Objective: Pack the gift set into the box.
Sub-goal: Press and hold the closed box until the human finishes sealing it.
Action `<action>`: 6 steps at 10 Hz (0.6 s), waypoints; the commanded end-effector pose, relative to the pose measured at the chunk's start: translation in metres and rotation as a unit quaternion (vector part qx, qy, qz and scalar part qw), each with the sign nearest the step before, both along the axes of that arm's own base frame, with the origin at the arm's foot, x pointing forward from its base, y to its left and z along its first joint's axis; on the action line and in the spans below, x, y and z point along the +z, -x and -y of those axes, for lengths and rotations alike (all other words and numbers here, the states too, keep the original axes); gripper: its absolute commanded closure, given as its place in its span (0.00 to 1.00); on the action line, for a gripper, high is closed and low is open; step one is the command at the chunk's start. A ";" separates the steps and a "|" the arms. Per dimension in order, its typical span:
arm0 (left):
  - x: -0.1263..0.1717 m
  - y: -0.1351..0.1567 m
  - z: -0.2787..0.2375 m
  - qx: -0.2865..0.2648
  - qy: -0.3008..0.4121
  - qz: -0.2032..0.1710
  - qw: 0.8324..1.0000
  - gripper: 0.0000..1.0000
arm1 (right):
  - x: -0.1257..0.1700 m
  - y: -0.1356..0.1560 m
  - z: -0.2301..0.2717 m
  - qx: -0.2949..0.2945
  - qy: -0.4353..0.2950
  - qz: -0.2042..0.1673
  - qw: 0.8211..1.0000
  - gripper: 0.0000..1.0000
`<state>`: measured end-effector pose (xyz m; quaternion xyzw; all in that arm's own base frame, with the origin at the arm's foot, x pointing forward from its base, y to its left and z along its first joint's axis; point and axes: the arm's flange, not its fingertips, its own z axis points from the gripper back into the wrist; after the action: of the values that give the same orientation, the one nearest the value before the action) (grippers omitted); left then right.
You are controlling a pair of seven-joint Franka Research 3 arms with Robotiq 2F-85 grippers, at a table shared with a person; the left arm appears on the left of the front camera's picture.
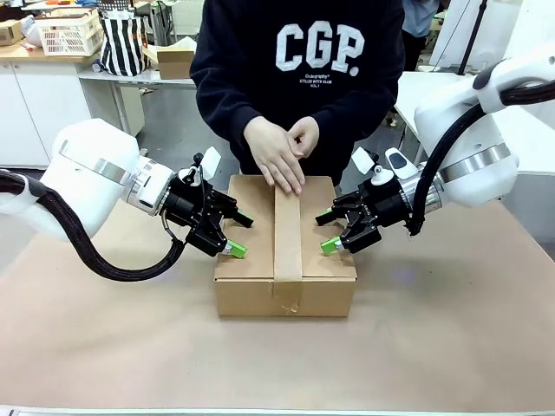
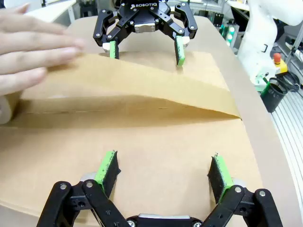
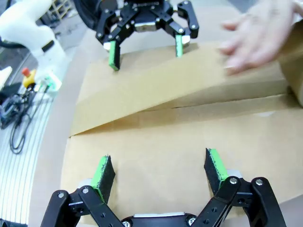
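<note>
Closed and lying at the table's middle: the box [image 1: 285,251], flaps down, a strip of brown tape [image 1: 288,234] running along the top seam and over the near face. Judged from that, gift set already inside — nothing of it to be seen. Pressing on the far end of the tape, the person's hands [image 1: 279,153], one laid over the other, apparently smoothing the strip down while the carton is kept from sliding.

Flanking the box, both arms. Just beside its left top edge, the left gripper [image 1: 234,234], jaws apart, green pads pointing in over the lid; from its wrist camera, the pads seem to rest on or just above the cardboard — contact not certain. Just beside the right top edge, the right gripper [image 1: 328,232], jaws likewise spread, nothing between them. Probably placed so to steady the flaps from either side during sealing.

Under the box, a table [image 1: 451,347] covered in plain brown paper. Beyond the box and person, white cabinets carrying a pale plastic basket [image 1: 68,33], a black-and-white striped bag [image 1: 123,42] and a small carton [image 1: 176,61].
</note>
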<state>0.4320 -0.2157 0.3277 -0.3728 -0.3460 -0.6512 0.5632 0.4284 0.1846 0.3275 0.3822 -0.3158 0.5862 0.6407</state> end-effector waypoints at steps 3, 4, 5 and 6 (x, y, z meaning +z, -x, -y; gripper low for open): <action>-0.003 0.000 0.000 0.003 0.005 -0.005 1.000 0.00 | -0.003 0.001 0.000 -0.004 0.003 -0.001 1.000 0.00; -0.003 0.000 0.000 0.003 0.005 -0.005 1.000 0.00 | -0.003 0.001 0.000 -0.004 0.003 -0.001 1.000 0.00; -0.003 0.000 0.000 0.003 0.005 -0.005 1.000 0.00 | -0.003 0.001 0.000 -0.004 0.003 -0.001 1.000 0.00; -0.003 0.000 0.000 0.003 0.005 -0.005 1.000 0.00 | -0.003 0.001 0.000 -0.004 0.003 -0.001 1.000 0.00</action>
<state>0.4320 -0.2157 0.3277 -0.3728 -0.3460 -0.6512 0.5632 0.4284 0.1846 0.3275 0.3822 -0.3158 0.5862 0.6407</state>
